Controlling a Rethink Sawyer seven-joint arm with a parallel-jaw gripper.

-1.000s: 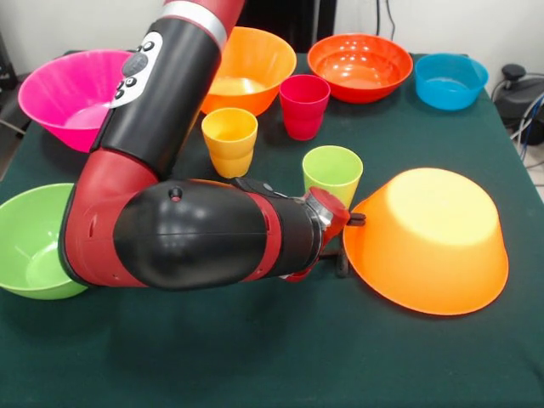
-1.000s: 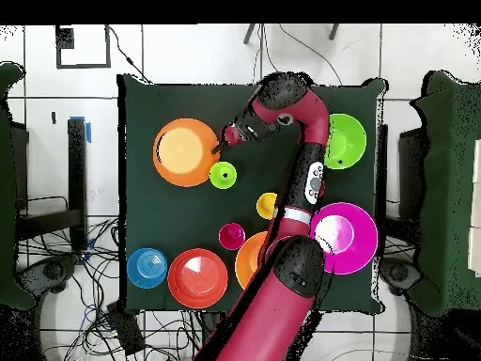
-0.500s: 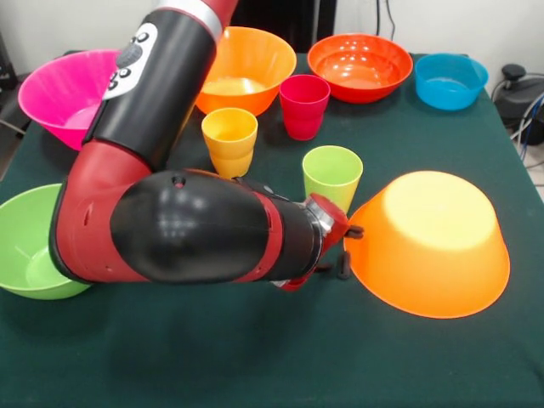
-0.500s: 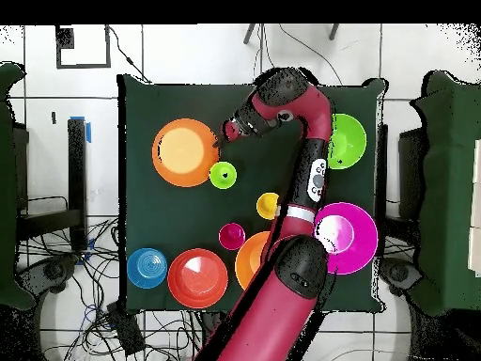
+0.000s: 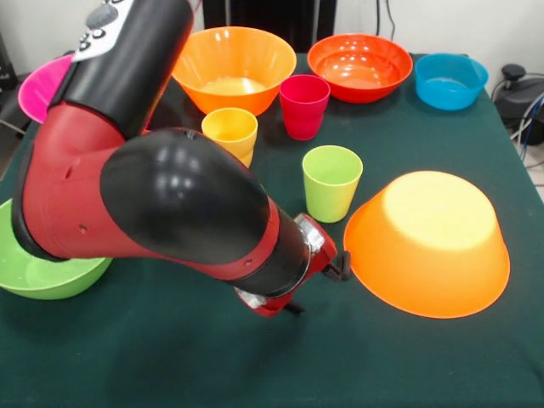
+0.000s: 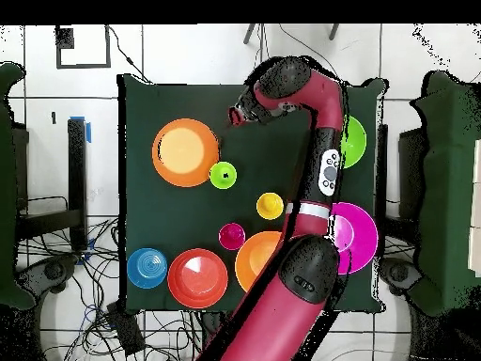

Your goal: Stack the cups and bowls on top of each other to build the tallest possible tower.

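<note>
Fingers [image 5: 340,270] beside upturned glossy orange bowl [image 5: 429,242]

Near edge of surface [image 5: 170,365] is open. Upturned orange bowl [image 5: 429,242] and lime cup [image 5: 331,181] crowd the gripper [image 5: 340,268]; cups and bowls fill the back.
</note>
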